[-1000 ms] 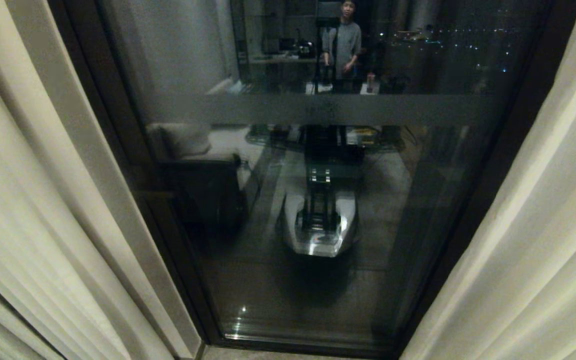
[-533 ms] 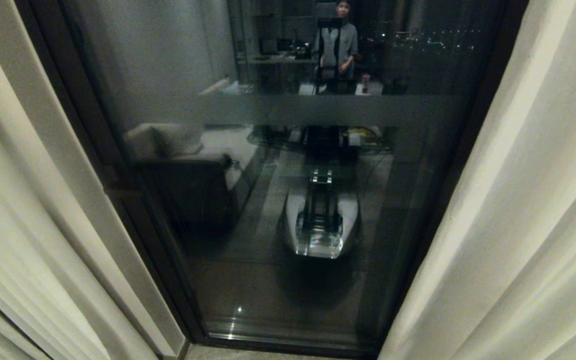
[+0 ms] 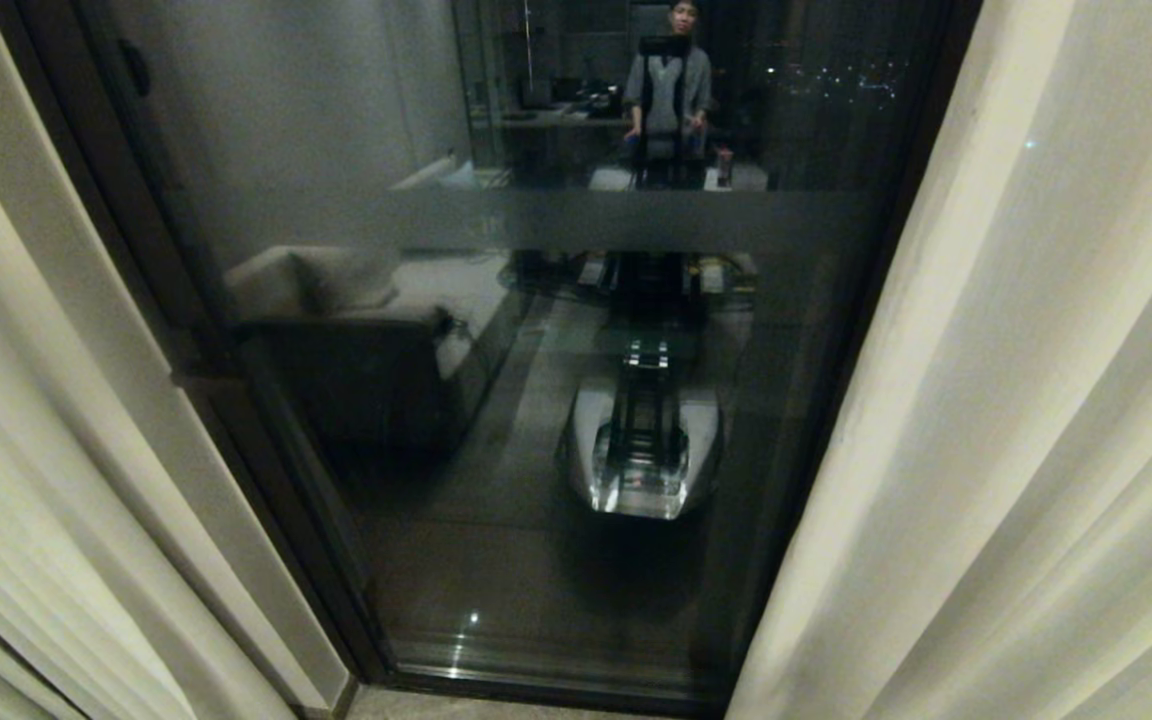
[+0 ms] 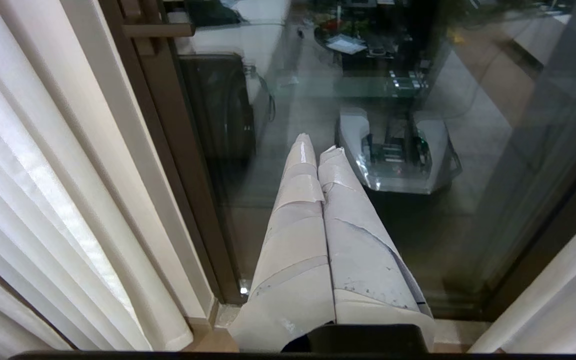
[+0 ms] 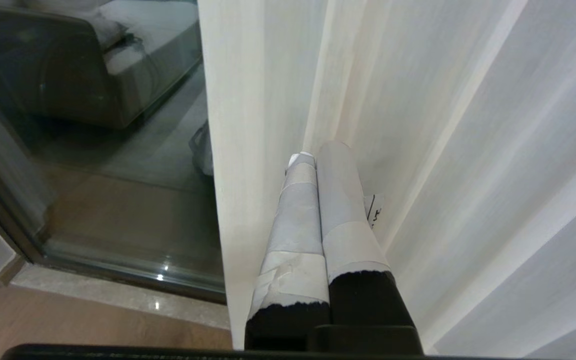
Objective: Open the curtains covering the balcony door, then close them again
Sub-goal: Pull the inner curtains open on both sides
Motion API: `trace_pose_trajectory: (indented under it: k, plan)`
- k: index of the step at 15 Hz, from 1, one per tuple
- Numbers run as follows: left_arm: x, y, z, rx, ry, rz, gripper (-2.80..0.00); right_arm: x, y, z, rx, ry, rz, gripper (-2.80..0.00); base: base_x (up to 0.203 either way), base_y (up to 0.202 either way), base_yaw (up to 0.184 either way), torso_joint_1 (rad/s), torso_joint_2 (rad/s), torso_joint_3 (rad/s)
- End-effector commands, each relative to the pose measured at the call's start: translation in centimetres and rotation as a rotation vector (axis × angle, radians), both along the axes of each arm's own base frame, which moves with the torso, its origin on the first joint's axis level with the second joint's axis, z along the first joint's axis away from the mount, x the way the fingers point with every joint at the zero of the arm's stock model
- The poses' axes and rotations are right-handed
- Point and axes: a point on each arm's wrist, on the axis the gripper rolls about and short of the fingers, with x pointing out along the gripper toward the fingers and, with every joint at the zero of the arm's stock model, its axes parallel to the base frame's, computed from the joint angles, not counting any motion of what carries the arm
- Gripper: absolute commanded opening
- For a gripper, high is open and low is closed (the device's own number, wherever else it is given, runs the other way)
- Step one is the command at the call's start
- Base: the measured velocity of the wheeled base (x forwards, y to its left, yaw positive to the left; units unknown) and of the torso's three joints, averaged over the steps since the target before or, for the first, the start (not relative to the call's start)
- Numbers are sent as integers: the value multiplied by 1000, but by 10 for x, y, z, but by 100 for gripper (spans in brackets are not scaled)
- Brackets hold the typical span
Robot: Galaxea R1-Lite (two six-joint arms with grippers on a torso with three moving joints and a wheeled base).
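Curtains: two cream pleated panels, drawn apart to either side of the glass; left panel point(image 3: 46, 450) hangs along the frame, right panel point(image 3: 1016, 420) covers the other edge.
Balcony door point(image 3: 556, 420): dark-framed reflective glass with a frosted band across it, exposed between the panels; a person appears only as a reflection in it.
Left gripper point(image 4: 318, 150): taped fingers pressed together, empty, pointing at the glass, apart from the left panel.
Right gripper point(image 5: 318, 150): fingers pressed together, nothing pinched; tips lie against or just short of the right panel's folds, hard to say which.
Handling: fabric looks soft, light and yielding; it should slide and bunch rather than resist; a loose pinch may slip off.
Hold: the hemmed vertical edge point(image 5: 213, 150) of each panel, probably the firmest place.
Stage: opening appears done; closing remains.
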Motion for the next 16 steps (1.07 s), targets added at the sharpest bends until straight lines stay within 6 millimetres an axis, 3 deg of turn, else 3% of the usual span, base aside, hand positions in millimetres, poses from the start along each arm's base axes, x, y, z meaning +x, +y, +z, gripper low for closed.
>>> trace_pose_trajectory:
  k: [1, 16]
  plan:
    - [0, 0, 0, 0, -1, 1, -280, 0, 0, 0, -1, 2, 2, -280, 0, 0, 0, 0, 0, 0]
    - [0, 0, 0, -3, -1, 1, -280, 0, 0, 0, -10, 1, 2, -280, 0, 0, 0, 0, 0, 0]
